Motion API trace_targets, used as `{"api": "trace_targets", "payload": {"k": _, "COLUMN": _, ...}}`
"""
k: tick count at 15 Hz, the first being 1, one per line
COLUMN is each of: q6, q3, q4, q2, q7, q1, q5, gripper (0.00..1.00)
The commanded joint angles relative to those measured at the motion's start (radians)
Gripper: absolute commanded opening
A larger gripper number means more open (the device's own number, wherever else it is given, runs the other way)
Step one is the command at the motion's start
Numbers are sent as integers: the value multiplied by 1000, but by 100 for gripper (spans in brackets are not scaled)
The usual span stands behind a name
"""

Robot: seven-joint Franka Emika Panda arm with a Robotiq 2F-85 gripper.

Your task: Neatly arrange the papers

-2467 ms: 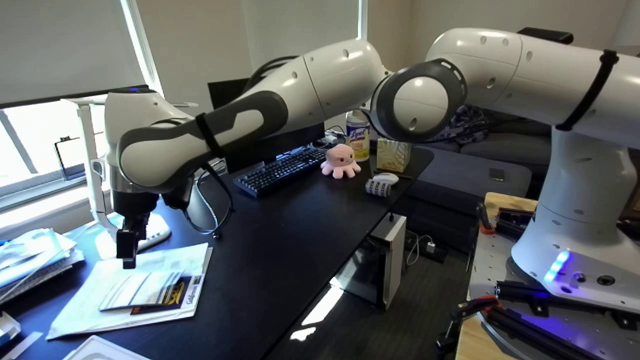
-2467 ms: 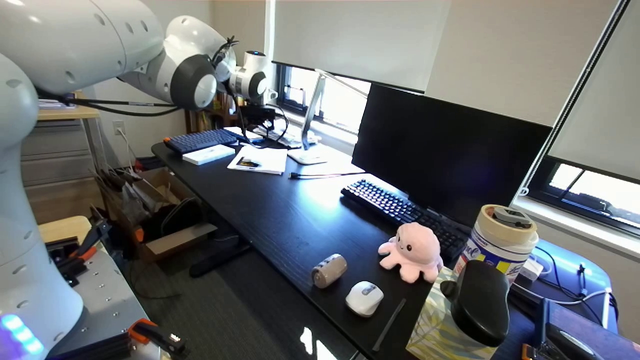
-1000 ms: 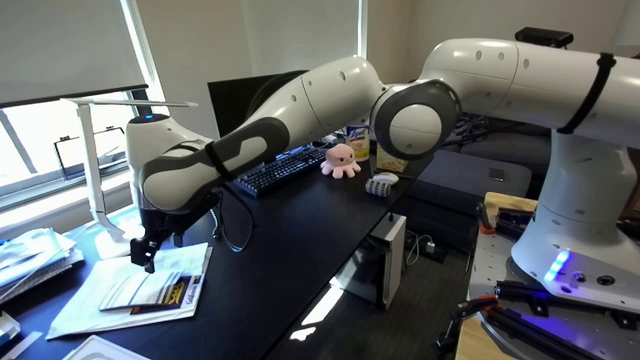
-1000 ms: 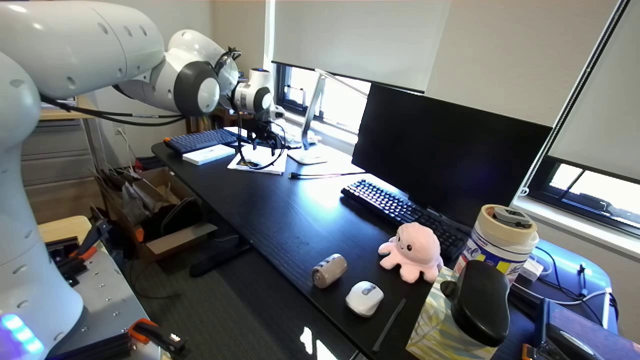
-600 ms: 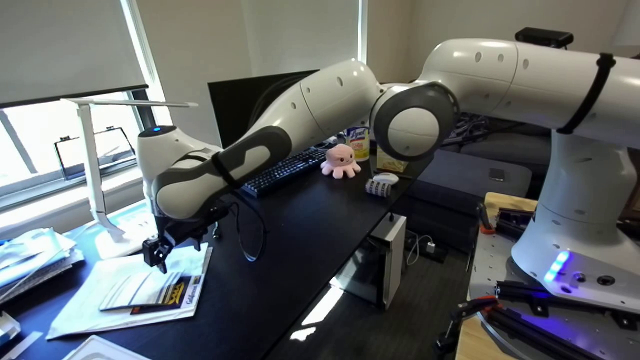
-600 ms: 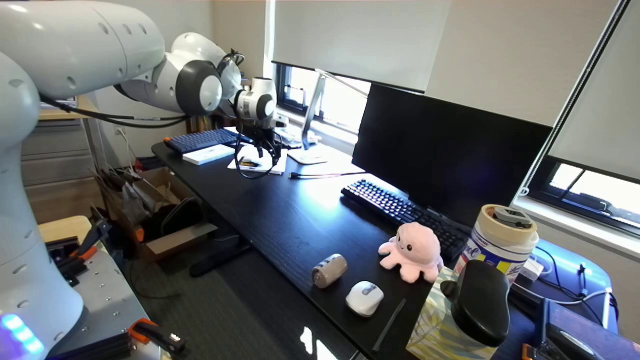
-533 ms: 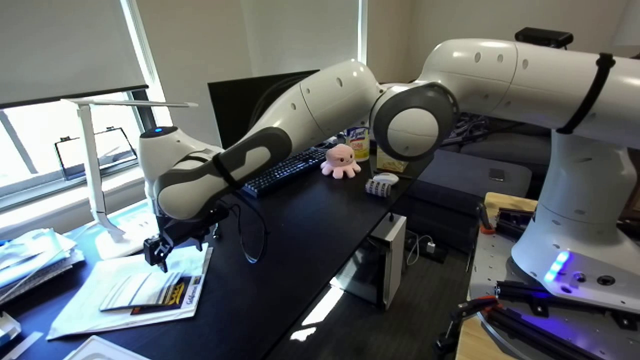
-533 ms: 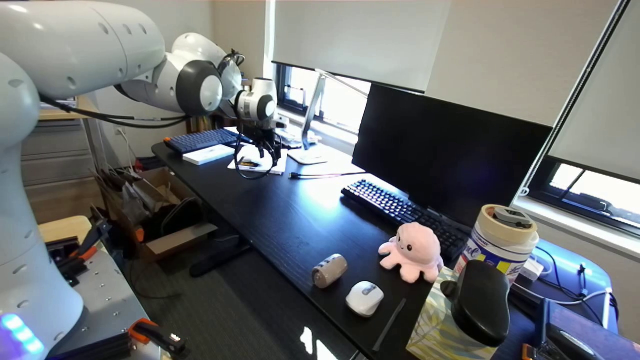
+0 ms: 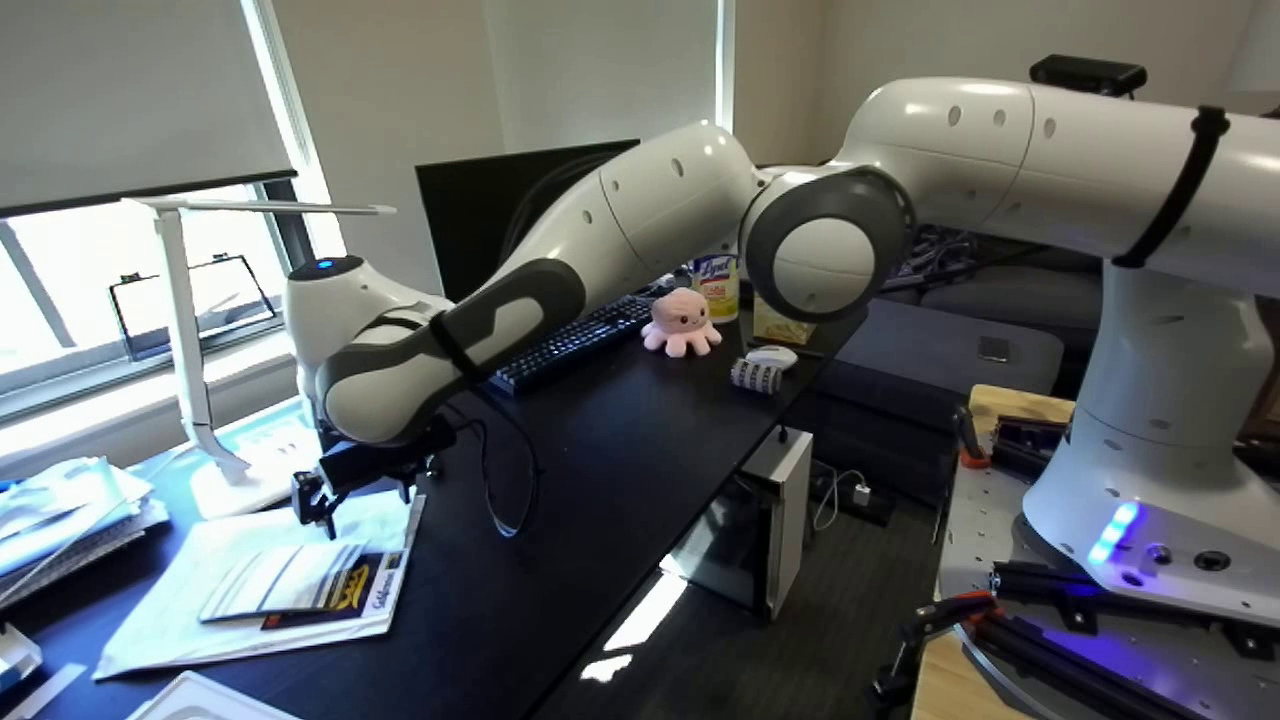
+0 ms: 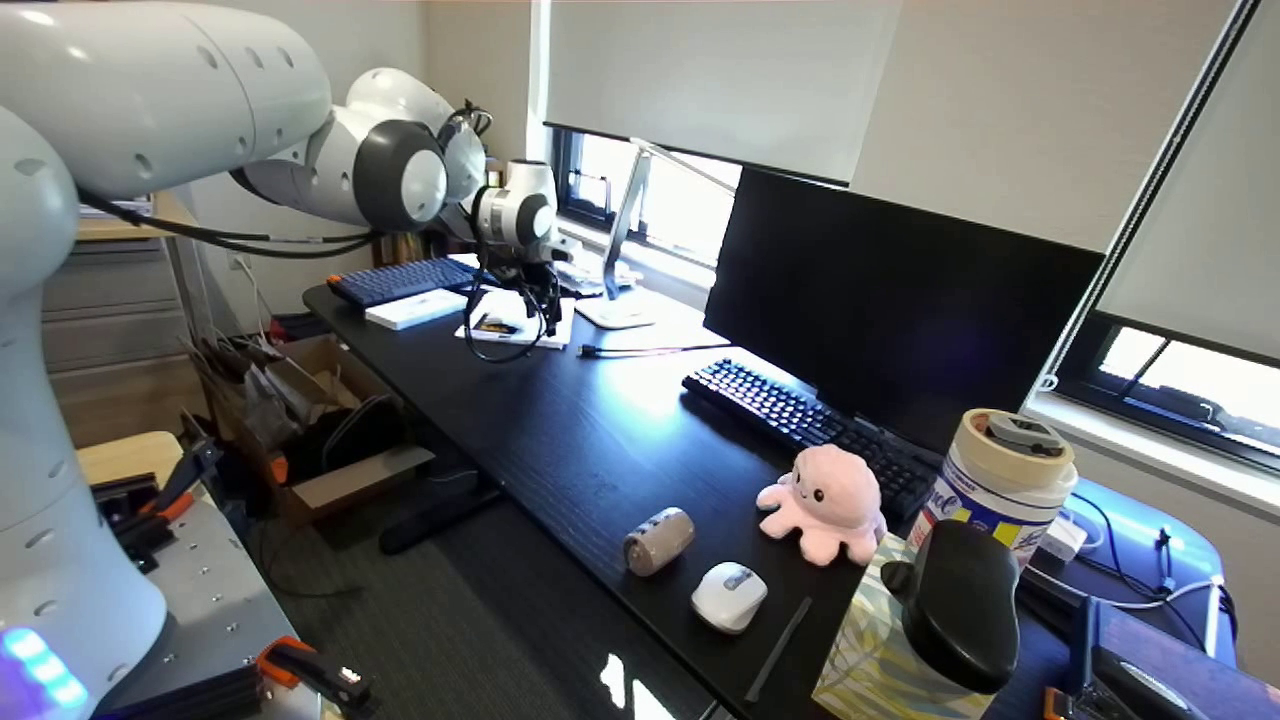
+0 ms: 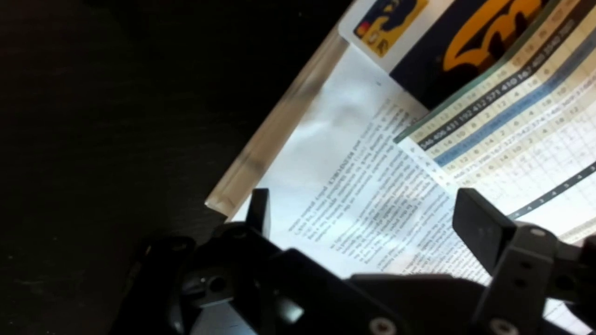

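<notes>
Okay — jaws stand wide, nothing between them, above one corner of the papers (image 11: 358, 204). Can't read the gap down to them. Papers lie flat on the worktop (image 9: 600, 470); from the jaws, most of them reach off to the right in the wrist view.

Relation that matters: the tan edge (image 11: 278, 125) runs diagonally there, neither along the line between the jaws nor square to it. One jaw is right by the corner where that edge ends; the other is over the papers, above or just beside the near border of the booklet (image 11: 493, 111) — can't tell which. Print lines follow the tan edge, so I'd guess it's a short side and the long axis heads away from it.

Booklet sits on top, skewed to that edge. My call: turn the jaws square to the tan edge before going down. Closing at this slant probably just scrapes the top or catches the booklet. In an exterior view the lamp (image 9: 186, 340) has its base near the papers, so I'd swing the other way.
</notes>
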Motion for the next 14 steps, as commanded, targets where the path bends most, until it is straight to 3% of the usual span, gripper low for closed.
{"api": "trace_targets", "payload": {"k": 1, "q6": 31, "q3": -35, "q4": -30, "q2": 2, "q7": 79, "q1": 2, "q5": -6, "gripper": 100}}
{"api": "trace_targets", "payload": {"k": 8, "q6": 17, "q3": -53, "q4": -43, "q2": 5, "q7": 179, "q1": -6, "q5": 10, "gripper": 100}}
{"api": "trace_targets", "payload": {"k": 14, "q6": 14, "q3": -35, "q4": -193, "q2": -68, "q7": 370, "q1": 8, "q5": 37, "gripper": 100}}
